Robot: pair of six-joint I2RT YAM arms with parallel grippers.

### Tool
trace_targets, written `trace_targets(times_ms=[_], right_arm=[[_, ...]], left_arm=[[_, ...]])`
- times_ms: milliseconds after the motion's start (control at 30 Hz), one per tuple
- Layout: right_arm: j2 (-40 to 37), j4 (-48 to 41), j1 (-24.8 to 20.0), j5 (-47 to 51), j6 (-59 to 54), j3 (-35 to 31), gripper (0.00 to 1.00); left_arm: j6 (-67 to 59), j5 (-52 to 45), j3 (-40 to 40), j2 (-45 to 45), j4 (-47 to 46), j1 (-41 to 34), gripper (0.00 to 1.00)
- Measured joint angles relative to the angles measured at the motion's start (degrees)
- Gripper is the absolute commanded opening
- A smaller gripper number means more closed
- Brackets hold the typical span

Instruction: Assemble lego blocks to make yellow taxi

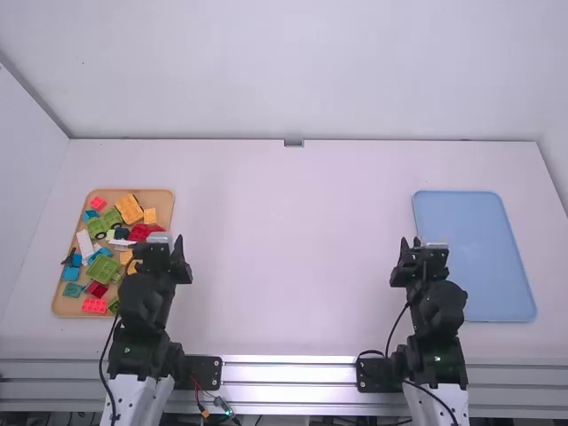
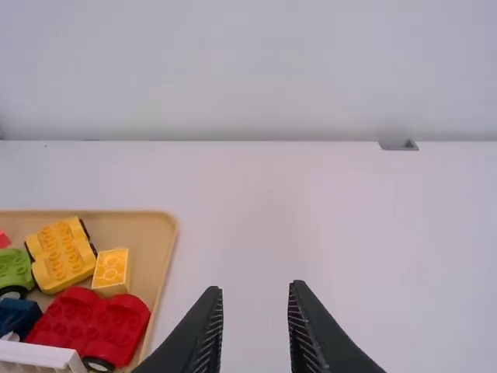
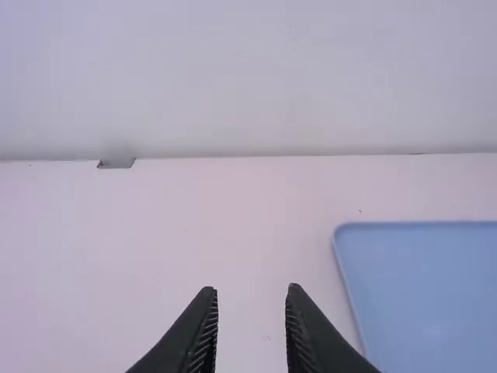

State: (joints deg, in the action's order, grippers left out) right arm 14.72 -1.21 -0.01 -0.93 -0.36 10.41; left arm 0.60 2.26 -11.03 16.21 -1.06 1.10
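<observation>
My left gripper (image 1: 165,241) is over the right edge of the tray of blocks; in its wrist view the gripper (image 2: 256,289) stands open with nothing between its fingers. My right gripper (image 1: 419,244) is beside the blue tray's left edge, and in its wrist view this gripper (image 3: 251,291) is open and holds nothing. A yellow wheeled base (image 1: 129,209) lies near the back of the tray of blocks, with a small yellow block (image 1: 150,216) beside it. The left wrist view shows the yellow base (image 2: 60,255), the yellow block (image 2: 112,269) and a red wheeled base (image 2: 92,325).
A tan tray (image 1: 67,303) at the left holds many mixed blocks, among them green (image 1: 103,269), red (image 1: 94,305) and white (image 1: 84,246) ones. On the right lies a flat blue tray (image 1: 479,257). A wall (image 1: 293,71) rises behind the table's far edge.
</observation>
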Motion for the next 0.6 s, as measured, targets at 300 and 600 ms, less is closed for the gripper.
trace_targets(times_ms=[300,600], right_arm=[[13.14,-0.09,0.00,-0.48,0.04,8.76,0.47],[26.23,-0.52,1.31,-1.11,-0.02,17.14,0.64]], left_arm=[[2.19,4.22,-9.22,12.28,-0.90,1.57,0.46],[3.17,7.48,-17.75,23.78,-0.59,2.91,0.63]])
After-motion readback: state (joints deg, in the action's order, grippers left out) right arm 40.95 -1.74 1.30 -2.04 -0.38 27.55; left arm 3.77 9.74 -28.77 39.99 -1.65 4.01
